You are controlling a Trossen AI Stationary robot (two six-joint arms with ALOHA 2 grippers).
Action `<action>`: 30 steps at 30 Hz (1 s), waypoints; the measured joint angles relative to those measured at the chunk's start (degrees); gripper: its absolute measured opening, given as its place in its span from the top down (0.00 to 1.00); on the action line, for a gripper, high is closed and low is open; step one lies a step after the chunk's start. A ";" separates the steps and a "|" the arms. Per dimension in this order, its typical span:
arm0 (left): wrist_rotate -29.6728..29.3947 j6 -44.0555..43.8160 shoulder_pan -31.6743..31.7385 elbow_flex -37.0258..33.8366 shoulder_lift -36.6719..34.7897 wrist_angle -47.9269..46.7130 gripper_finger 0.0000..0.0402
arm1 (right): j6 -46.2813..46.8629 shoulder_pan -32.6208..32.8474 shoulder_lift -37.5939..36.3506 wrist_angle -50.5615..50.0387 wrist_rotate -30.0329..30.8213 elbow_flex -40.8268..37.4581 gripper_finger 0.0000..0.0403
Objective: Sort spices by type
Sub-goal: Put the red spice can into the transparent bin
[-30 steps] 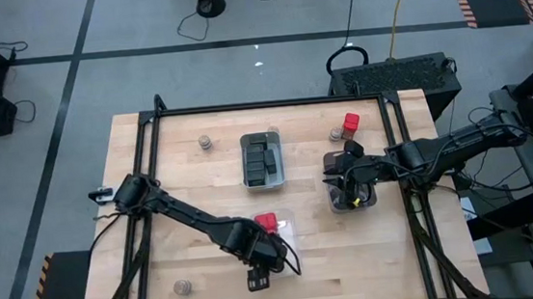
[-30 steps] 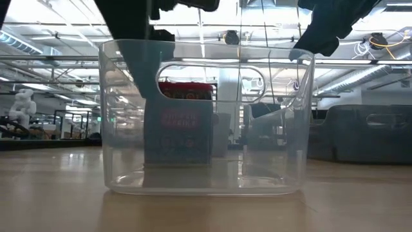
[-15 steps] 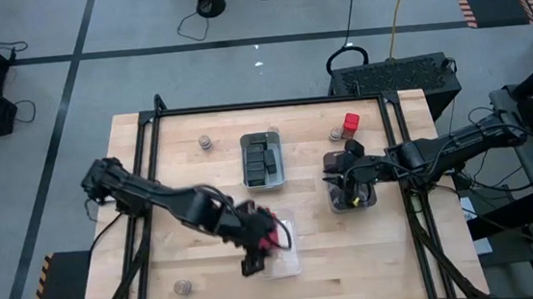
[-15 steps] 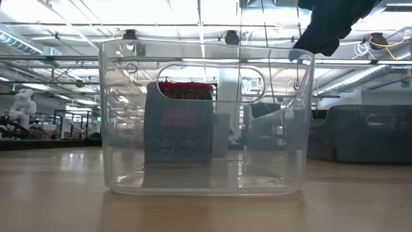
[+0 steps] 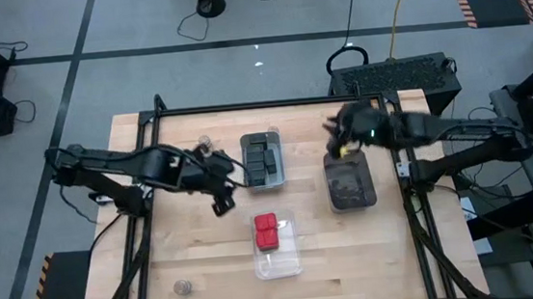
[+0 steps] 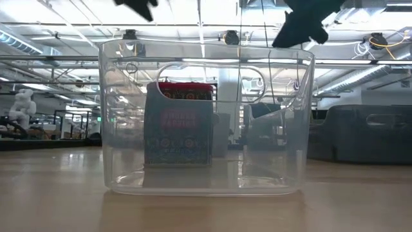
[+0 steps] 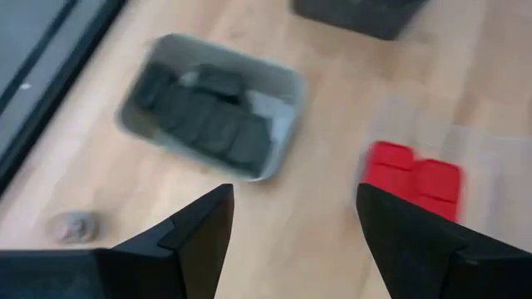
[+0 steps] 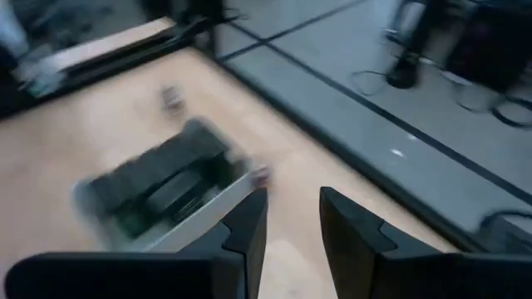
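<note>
Left end effector [image 5: 221, 204] has swung away from the near clear tray [image 5: 278, 262] to mid-worktop, fingers apart, holding nothing; two red blocks [image 5: 266, 234] sit in that tray, near it. Right end effector [image 5: 335, 129] has lifted off the dark tray [image 5: 350, 183] toward the far edge, fingers slightly apart, apparently empty. Dark blocks [image 5: 263, 158] fill the middle tray [image 5: 262, 159] between them.
</note>
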 joint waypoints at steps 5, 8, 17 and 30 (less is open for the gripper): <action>-0.60 -0.50 4.90 -11.83 -8.64 3.34 0.35 | 0.40 -10.59 4.03 -10.83 0.00 8.11 0.67; 2.94 -0.43 5.86 -18.15 -12.93 11.79 0.35 | 0.46 -15.72 7.32 -13.54 -1.69 10.19 0.59; 8.62 5.62 4.11 -23.77 -16.08 23.18 0.35 | 10.02 -27.02 18.25 -17.39 -6.03 10.73 0.33; 8.62 7.56 3.12 -24.76 -16.06 24.42 0.35 | 17.48 -35.38 31.04 -27.05 -12.84 12.51 0.31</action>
